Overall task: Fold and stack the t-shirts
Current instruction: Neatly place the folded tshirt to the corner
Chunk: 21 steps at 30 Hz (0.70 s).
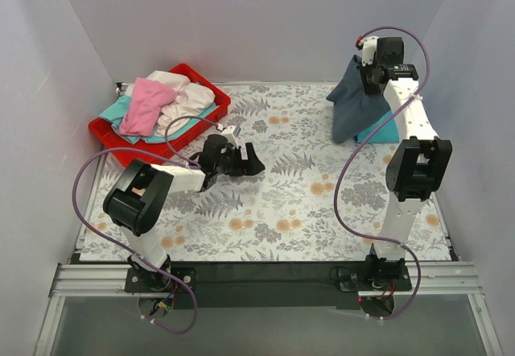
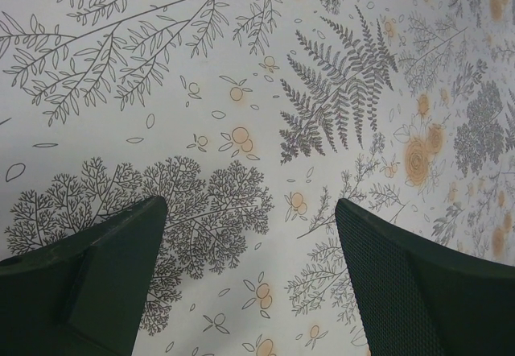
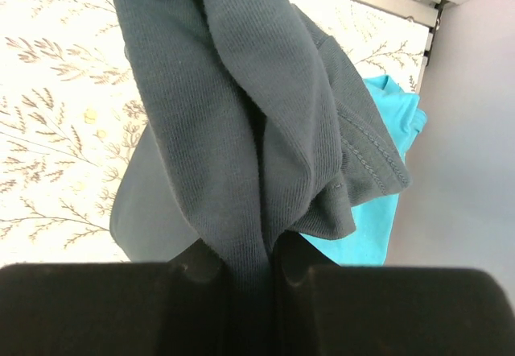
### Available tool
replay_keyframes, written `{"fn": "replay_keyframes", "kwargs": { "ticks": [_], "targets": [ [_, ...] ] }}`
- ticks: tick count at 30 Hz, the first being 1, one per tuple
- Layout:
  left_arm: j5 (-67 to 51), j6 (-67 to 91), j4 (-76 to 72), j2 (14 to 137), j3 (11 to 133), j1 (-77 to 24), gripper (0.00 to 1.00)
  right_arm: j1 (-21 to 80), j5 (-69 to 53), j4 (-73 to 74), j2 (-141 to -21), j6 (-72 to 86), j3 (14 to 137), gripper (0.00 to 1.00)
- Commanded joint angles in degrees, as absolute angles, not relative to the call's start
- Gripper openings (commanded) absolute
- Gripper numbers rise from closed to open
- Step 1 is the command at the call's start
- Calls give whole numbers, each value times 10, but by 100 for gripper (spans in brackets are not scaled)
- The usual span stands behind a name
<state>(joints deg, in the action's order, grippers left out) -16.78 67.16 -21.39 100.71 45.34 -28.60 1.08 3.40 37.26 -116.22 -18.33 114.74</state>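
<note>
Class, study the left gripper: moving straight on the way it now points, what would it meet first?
Probably the floral table cover: the left gripper, open, faces only that patterned cloth, with nothing lying between. How far off it lies is unclear.

We take this for a robotics lab test cell rather than a home. Plain white walls (image 1: 241, 26) close in the floral-covered surface (image 1: 282, 203) behind and on both sides. Along its near edge a black plate (image 1: 265, 271) sits on aluminium rails (image 1: 265, 291), with a left arm (image 1: 141, 199) and a right arm (image 1: 410, 163) bolted there, and purple cables (image 1: 346, 187) loop above it. At its far left corner a red tray (image 1: 211, 90) holds t-shirts (image 1: 165, 102).
</note>
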Motion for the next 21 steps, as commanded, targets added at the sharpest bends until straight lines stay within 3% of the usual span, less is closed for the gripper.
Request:
{"fn": "replay_keyframes", "kwargs": {
  "ticks": [1,21],
  "targets": [
    [-178,670,-221,1008,448,-283,79,7,19,330,-1113,-172,1172,1],
    [-185,672,-221,1012,446,-284,79,-22,70,329,-1116,-192,1180,1]
  ]
}}
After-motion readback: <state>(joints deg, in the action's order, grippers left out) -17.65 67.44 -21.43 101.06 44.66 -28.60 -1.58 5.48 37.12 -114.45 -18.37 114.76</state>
